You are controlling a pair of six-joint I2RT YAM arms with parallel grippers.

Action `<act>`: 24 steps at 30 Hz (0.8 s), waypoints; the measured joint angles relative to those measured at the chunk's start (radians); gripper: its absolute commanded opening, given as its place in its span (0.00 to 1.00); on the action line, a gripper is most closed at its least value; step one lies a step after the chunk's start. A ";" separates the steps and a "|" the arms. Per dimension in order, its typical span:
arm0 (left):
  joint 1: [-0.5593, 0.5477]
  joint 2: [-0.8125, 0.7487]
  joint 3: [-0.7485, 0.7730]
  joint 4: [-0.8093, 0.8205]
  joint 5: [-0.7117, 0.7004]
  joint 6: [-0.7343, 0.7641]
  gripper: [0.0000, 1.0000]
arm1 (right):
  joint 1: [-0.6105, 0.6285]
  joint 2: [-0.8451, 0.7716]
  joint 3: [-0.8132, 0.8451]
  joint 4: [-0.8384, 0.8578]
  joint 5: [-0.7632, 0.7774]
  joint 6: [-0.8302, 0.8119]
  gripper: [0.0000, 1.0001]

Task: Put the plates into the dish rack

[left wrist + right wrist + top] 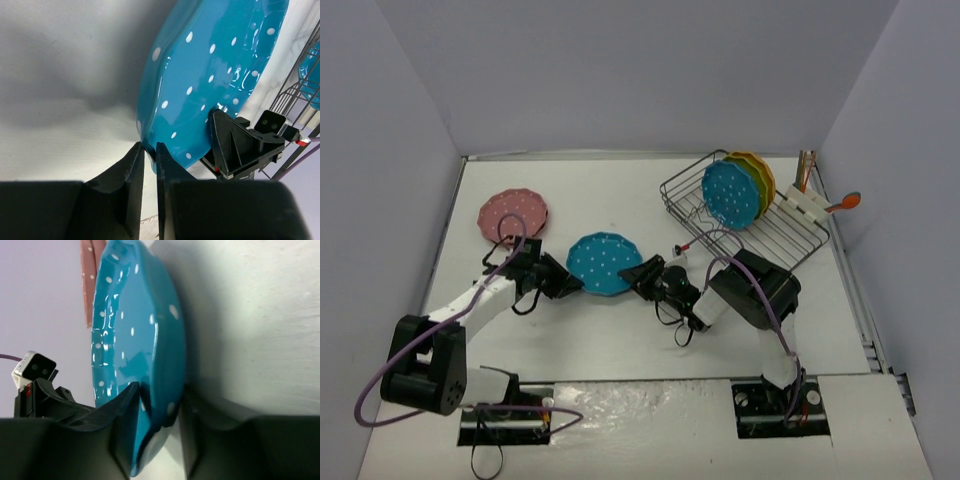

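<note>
- Clamping with left jaws, nearly together, onto the left rim of the blue plate, right at the left wrist lens.
- Clamping likewise with right jaws onto the opposite, right rim of that plate, its edge wedged between them.
- Holding it mid-bench between the two arms, tilted rather than flat; cannot tell whether quite off the bench.
- Leaving a pink plate flat at far left, well apart.
- Keeping three plates upright in the dish rack at far right: blue, yellow-green, orange.
- Judged as a handover, left to right.
- Calls next for loosening the left jaws first, then carrying right and far, turning the plate on edge, and slotting it into a free divider on the near side of those standing.
</note>
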 measured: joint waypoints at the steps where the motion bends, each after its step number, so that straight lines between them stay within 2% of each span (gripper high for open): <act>1: 0.000 0.000 -0.007 0.005 0.002 0.000 0.00 | 0.000 -0.001 -0.003 -0.003 -0.001 -0.004 0.19; 6: -0.005 0.004 -0.046 0.012 0.006 -0.007 0.00 | -0.004 -0.017 -0.018 -0.020 -0.008 -0.015 0.02; 9: -0.009 0.003 -0.049 0.017 0.012 -0.008 0.09 | -0.004 -0.045 -0.028 -0.046 -0.008 -0.034 0.00; 12: -0.013 0.003 -0.057 0.029 0.023 -0.005 0.25 | -0.005 -0.084 -0.032 -0.080 -0.004 -0.068 0.00; 14: -0.018 0.003 -0.062 0.027 0.042 0.007 0.40 | -0.005 -0.118 -0.032 -0.106 0.008 -0.107 0.00; 15: -0.023 0.003 -0.064 0.025 0.051 0.012 0.42 | -0.006 -0.138 -0.032 -0.121 0.013 -0.130 0.00; 18: -0.031 -0.006 -0.064 0.033 0.062 0.030 0.60 | -0.017 -0.207 -0.032 -0.169 0.010 -0.208 0.00; 24: -0.031 -0.058 -0.057 0.003 0.053 0.065 0.87 | -0.037 -0.337 -0.030 -0.244 -0.007 -0.339 0.00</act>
